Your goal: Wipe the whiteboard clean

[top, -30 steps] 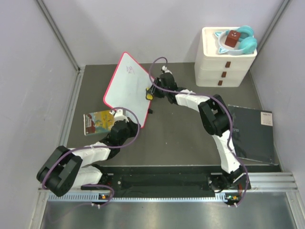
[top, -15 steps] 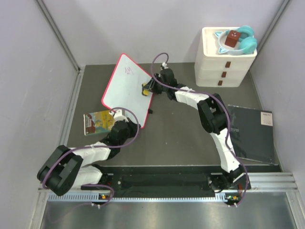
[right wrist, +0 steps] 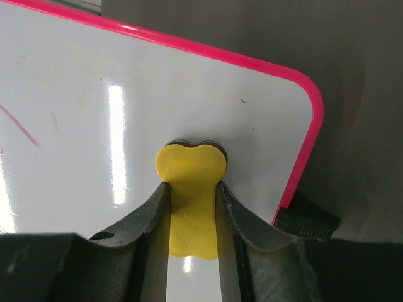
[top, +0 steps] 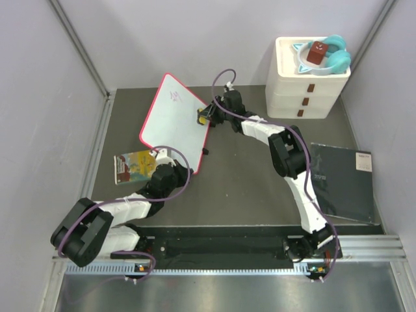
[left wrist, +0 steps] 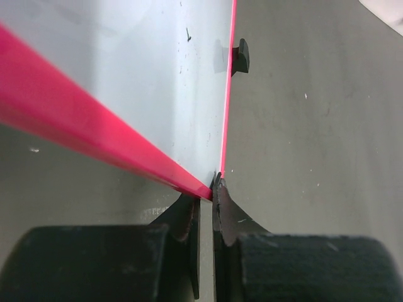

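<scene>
The whiteboard (top: 174, 120) with its pink frame stands tilted at the back left of the table. A small red scribble (top: 174, 95) sits near its top. My left gripper (top: 158, 156) is shut on the board's lower corner (left wrist: 213, 186) and holds it up. My right gripper (top: 206, 117) is shut on a yellow eraser (right wrist: 190, 195) and presses it against the white surface near the board's right edge. A faint red stroke (right wrist: 19, 126) shows at the left of the right wrist view. A black clip (left wrist: 240, 55) sticks out from the board's edge.
A colourful booklet (top: 133, 166) lies left of my left gripper. A white drawer unit (top: 305, 81) with a teal thing and a brown block on top stands at the back right. A dark sheet (top: 343, 182) lies at the right. Grey walls close both sides.
My right gripper with the eraser slid left across the board, then back right and a little up. The board shifted slightly. My left arm stayed put.
</scene>
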`<action>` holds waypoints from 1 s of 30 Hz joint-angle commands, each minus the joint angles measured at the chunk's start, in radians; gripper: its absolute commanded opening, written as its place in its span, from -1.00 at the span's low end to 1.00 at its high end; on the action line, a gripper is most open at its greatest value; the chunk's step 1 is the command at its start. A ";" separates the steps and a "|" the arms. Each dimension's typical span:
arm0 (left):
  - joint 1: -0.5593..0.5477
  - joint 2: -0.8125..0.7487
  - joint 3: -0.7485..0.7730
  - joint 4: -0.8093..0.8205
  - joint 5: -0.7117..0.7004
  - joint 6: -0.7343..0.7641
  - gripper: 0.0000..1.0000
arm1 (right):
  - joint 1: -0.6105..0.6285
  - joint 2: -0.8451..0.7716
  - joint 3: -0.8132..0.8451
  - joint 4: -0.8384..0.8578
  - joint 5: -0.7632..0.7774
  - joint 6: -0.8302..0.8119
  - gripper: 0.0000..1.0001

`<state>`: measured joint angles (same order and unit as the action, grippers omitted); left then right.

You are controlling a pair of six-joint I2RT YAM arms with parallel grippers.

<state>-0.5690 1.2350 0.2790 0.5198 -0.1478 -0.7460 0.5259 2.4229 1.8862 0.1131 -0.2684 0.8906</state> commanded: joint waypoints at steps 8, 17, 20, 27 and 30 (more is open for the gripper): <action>-0.040 0.024 -0.014 -0.185 0.180 0.146 -1.00 | 0.204 -0.025 -0.141 -0.036 -0.058 -0.084 -1.00; -0.043 0.018 -0.015 -0.187 0.179 0.148 -1.00 | 0.221 -0.055 0.092 -0.101 -0.045 -0.127 -1.00; -0.045 0.015 -0.015 -0.188 0.174 0.146 -1.00 | 0.220 -0.027 0.210 -0.110 -0.069 -0.119 -1.00; -0.052 0.011 -0.014 -0.191 0.172 0.154 -1.00 | 0.221 0.099 0.468 -0.042 0.002 -0.055 -1.00; -0.068 -0.003 -0.015 -0.205 0.162 0.152 -1.00 | 0.220 0.154 0.530 -0.037 0.098 -0.044 -1.00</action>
<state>-0.5716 1.2324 0.2787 0.5140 -0.1493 -0.7383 0.7399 2.4828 2.3291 0.0624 -0.2726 0.8177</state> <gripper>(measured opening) 0.075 0.289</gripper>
